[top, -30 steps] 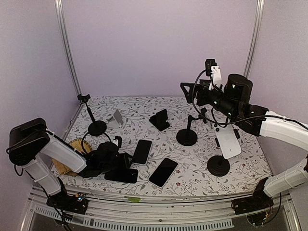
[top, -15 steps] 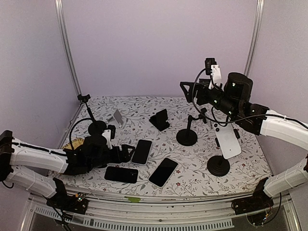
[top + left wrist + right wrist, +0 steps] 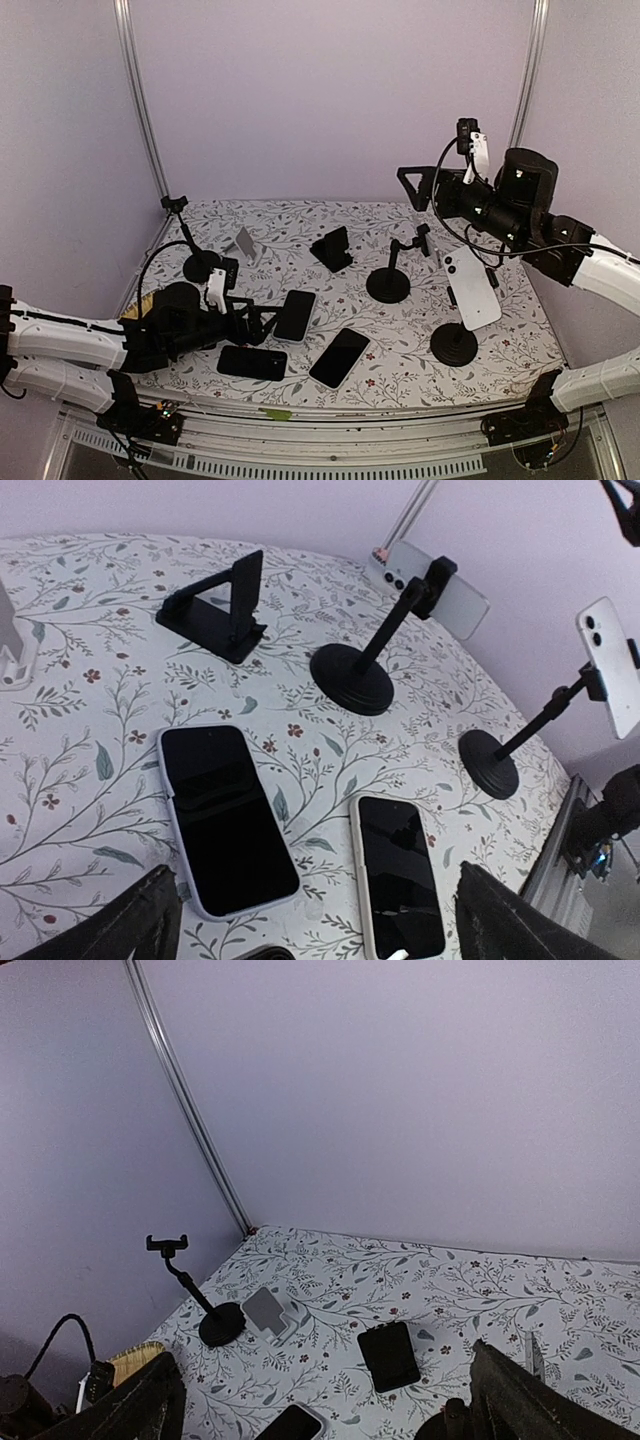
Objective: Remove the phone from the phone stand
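Phone: white slab smartphone (image 3: 470, 288), right of frame, clamped upright in black round-based pole stand (image 3: 454, 347) — not yet removed.
Right gripper (image 3: 418, 190): jaws wide, empty, raised upper left of it, likely poised to grasp.
Left gripper (image 3: 262, 320): jaws wide, empty — low beside flat black phone (image 3: 296, 314).

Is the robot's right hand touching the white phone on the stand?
Apart. In the top view the open right gripper hangs in the air, a clear gap from the white phone.
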`<state>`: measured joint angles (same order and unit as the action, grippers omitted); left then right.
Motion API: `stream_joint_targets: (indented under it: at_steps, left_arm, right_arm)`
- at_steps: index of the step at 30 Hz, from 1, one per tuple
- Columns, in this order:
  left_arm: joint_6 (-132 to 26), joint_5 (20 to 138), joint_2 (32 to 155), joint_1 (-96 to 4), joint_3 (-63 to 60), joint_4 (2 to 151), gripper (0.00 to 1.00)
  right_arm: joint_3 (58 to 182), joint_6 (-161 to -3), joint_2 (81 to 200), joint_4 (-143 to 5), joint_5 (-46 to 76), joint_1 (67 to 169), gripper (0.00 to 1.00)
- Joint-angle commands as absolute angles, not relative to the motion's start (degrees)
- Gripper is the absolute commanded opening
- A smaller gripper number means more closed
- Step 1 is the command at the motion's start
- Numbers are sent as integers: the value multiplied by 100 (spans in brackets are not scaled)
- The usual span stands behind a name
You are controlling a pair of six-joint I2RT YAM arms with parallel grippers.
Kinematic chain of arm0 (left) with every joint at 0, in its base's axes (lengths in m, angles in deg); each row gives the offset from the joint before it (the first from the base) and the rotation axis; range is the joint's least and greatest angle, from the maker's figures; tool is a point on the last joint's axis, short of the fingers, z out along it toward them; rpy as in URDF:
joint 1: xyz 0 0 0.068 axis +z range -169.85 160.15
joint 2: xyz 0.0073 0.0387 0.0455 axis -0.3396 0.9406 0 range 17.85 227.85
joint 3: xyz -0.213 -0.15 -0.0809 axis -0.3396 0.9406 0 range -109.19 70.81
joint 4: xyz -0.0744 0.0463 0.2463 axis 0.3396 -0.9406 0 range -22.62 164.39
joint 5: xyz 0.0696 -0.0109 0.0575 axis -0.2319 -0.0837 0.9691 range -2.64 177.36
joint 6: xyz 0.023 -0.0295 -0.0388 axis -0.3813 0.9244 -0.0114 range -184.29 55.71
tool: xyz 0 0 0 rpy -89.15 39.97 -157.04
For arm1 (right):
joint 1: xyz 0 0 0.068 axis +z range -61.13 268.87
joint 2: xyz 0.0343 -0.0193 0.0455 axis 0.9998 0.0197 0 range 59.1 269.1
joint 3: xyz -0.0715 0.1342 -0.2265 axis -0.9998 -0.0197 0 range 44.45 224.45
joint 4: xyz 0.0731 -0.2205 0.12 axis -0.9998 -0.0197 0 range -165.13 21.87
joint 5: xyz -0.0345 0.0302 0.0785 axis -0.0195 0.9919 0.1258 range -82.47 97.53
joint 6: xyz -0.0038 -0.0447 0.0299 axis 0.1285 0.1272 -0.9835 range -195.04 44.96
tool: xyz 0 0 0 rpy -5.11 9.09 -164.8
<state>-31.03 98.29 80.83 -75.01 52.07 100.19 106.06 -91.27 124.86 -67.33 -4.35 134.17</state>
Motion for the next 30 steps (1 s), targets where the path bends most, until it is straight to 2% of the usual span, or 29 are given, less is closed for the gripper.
stream_joint_targets:
  at_steps: [1, 6, 12, 20, 25, 30]
  left_arm:
    - [-3552, 9094, 8037, -7617, 5218, 10862, 95]
    - [-3777, 8895, 8208, -8014, 5004, 11158, 93]
    - [-4200, 9621, 8690, -8817, 4268, 10697, 93]
    - [-3865, 10019, 9886, -9099, 3093, 10547, 83]
    - [-3990, 9998, 10740, -9274, 2264, 10276, 78]
    - [-4067, 9971, 11210, -9315, 1965, 10213, 78]
  right_arm:
    - [10765, -9445, 12099, -7779, -380, 13388, 99]
    - [10358, -9751, 11562, -8351, -835, 13387, 99]
    - [10039, -10342, 10836, -8969, -1259, 13387, 99]
    - [9923, -11157, 10657, -10030, -1933, 13392, 99]
    - [9674, -11751, 10491, -10408, -1908, 13396, 99]
    - [9293, -11982, 10118, -10527, -1573, 13399, 99]
